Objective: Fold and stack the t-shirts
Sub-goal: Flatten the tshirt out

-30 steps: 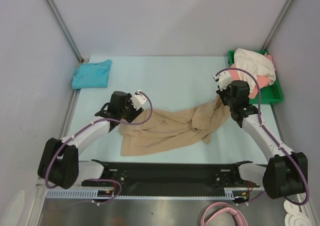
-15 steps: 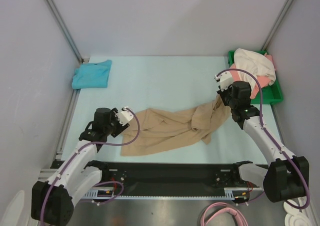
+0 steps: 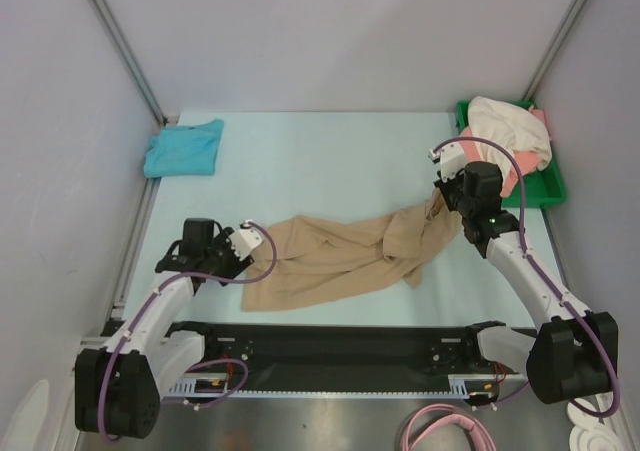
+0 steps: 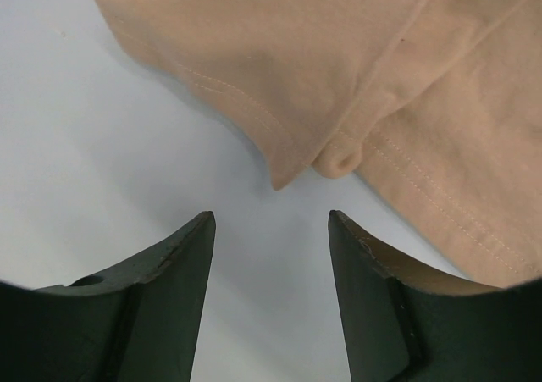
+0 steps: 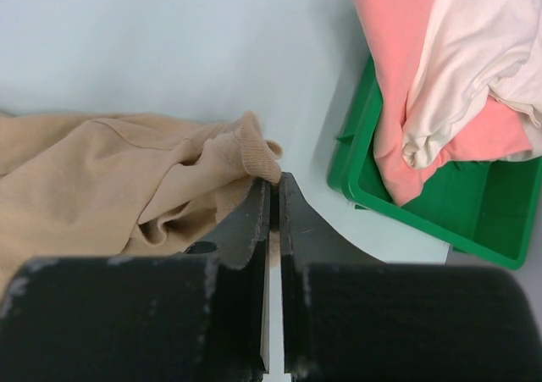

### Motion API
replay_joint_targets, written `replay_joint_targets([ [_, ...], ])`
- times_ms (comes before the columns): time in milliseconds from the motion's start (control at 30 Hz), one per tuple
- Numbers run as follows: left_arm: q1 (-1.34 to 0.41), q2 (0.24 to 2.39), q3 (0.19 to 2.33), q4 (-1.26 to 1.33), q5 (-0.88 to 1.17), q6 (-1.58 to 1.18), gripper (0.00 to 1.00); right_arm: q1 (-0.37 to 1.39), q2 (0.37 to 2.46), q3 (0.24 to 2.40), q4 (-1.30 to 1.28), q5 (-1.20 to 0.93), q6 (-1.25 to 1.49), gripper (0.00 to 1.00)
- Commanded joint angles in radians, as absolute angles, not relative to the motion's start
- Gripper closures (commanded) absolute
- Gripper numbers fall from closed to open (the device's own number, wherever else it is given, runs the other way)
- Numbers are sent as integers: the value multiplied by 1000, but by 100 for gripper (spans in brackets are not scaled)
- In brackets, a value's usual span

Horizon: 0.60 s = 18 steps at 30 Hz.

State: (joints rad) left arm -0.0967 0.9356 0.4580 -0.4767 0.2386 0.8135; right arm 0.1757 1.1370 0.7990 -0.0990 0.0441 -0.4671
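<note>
Left gripper [image 4: 271, 219] has drawn back off the tan shirt [image 3: 340, 256] and stands open, empty, a hem corner just ahead of its tips. Right gripper [image 5: 273, 187] is closed tight on the shirt's right end, near the tray [image 5: 373, 197].

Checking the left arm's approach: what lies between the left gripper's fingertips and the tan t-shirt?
Only bare table. In the left wrist view the open left gripper sits just short of the tan t-shirt, nothing between them.
</note>
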Motion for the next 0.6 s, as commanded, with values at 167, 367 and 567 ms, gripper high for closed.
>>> replay_joint_targets([
  [167, -86, 960, 492, -500, 334, 862, 40, 178, 1134, 807, -60, 48, -474, 100],
  [367, -86, 1022, 506, -451, 348, 856, 45, 175, 1129, 801, -60, 51, -476, 100],
  [567, -86, 1032, 506, -414, 342, 845, 48, 175, 1129, 801, -61, 49, -474, 100],
])
